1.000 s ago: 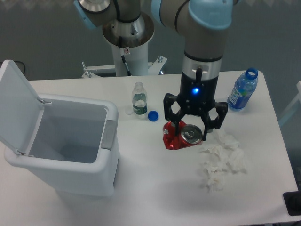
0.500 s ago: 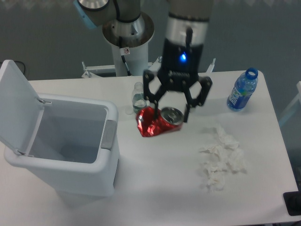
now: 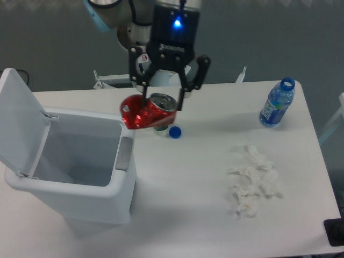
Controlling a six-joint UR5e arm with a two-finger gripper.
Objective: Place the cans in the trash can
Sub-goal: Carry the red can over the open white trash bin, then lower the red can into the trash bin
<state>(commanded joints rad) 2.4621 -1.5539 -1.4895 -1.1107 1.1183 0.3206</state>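
Red crushed metal can (image 3: 144,113): pinched in gripper (image 3: 162,105) jaws, lifted beside white plastic lidded bin (image 3: 75,201)
Risk: releasing short of the rim, it drops outside

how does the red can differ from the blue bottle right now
The red can is crushed and dented; the blue bottle keeps its shape. The can is lifted in the gripper near the trash can; the bottle stands upright on the table, far right. Both are drink containers.

One can (image 3: 146,112), two bottles (image 3: 277,103), one bin (image 3: 75,166).
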